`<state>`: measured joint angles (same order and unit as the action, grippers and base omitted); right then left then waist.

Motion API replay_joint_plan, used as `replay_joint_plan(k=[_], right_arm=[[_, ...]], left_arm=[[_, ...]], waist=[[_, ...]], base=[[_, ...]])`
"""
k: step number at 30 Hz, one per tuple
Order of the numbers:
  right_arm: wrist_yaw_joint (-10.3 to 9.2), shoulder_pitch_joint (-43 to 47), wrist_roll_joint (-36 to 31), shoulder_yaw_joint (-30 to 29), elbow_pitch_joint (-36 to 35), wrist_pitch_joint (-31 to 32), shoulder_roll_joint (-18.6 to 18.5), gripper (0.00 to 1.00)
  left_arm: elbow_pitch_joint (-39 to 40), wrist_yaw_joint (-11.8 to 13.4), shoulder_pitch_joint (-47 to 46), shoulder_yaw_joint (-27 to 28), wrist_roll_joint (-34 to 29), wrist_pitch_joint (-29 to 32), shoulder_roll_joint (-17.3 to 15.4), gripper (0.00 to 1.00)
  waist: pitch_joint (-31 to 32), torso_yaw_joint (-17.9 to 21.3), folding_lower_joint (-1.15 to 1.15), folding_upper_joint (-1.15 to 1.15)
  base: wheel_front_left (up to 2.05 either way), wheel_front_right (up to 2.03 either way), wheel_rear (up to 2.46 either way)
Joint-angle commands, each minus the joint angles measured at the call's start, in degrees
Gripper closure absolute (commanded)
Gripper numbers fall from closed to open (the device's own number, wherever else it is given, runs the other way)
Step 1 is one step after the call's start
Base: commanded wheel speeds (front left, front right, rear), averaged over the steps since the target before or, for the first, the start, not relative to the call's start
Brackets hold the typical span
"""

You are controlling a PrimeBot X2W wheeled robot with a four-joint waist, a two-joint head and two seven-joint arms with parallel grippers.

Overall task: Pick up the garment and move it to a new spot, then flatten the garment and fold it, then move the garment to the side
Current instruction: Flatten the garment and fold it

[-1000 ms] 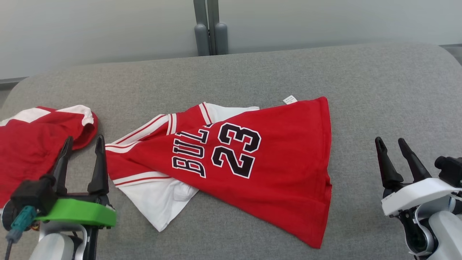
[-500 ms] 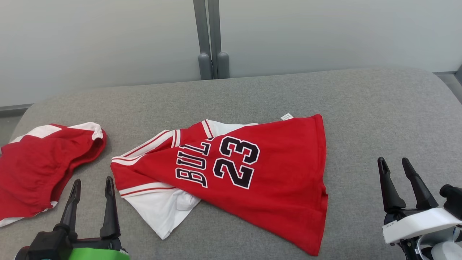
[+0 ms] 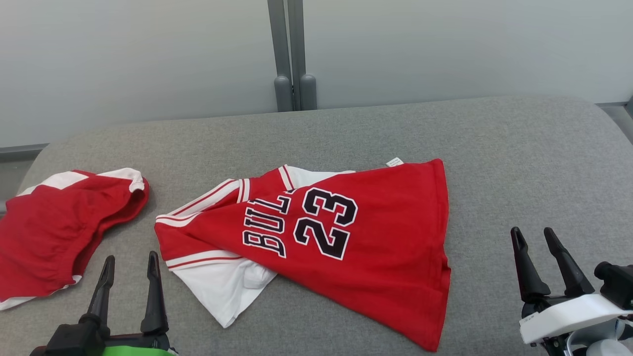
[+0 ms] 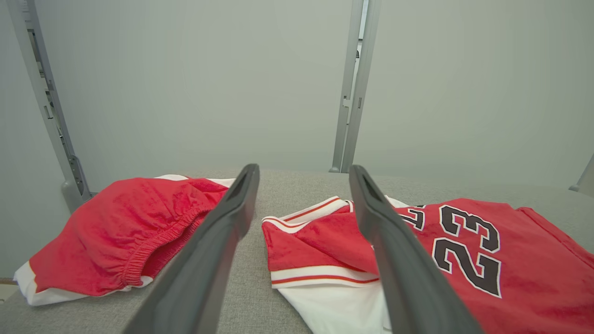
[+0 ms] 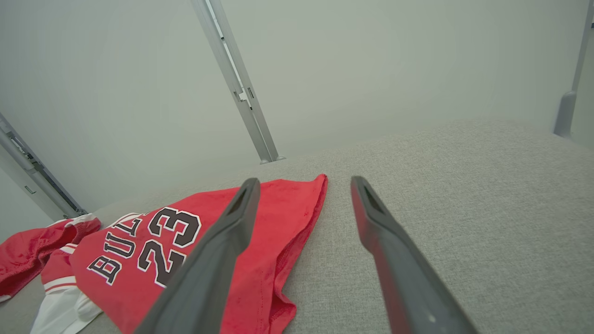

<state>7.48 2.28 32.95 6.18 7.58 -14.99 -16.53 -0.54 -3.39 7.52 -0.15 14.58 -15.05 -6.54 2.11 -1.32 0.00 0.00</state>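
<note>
Since a second ago the head camera has tipped upward, and the left tool (image 3: 131,256) has drawn back from the red shorts (image 3: 44,237), which lie crumpled at the far left of the grey bench (image 3: 519,148). Its fingers stand spread, pinching nothing. Just right of it, the red-and-white jersey (image 3: 376,257) lies rumpled mid-bench, its number 23 facing up. Well to the right, the right tool (image 3: 531,230) hovers, spread and empty.
</note>
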Motion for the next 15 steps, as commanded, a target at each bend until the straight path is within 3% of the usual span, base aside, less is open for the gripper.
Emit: replay_joint_plan(k=[1,15], right_arm=[[0.03,-0.27,-0.35,0.12,0.16,-0.24,-0.25,0.00],[0.03,-0.85,0.77,1.34,0.66,-0.25,-1.42,0.00]], left_arm=[[-0.09,-0.40,-0.47,0.37,-0.50,-0.17,0.19,0.00],[-1.44,-2.10,-1.16,1.37,-1.87,-0.17,2.15,0.00]], waist=[[0.03,-0.01,0.00,0.00],[-0.31,-0.25,0.00,0.00]], base=[[0.00,0.00,0.00],[0.00,0.00,0.00]])
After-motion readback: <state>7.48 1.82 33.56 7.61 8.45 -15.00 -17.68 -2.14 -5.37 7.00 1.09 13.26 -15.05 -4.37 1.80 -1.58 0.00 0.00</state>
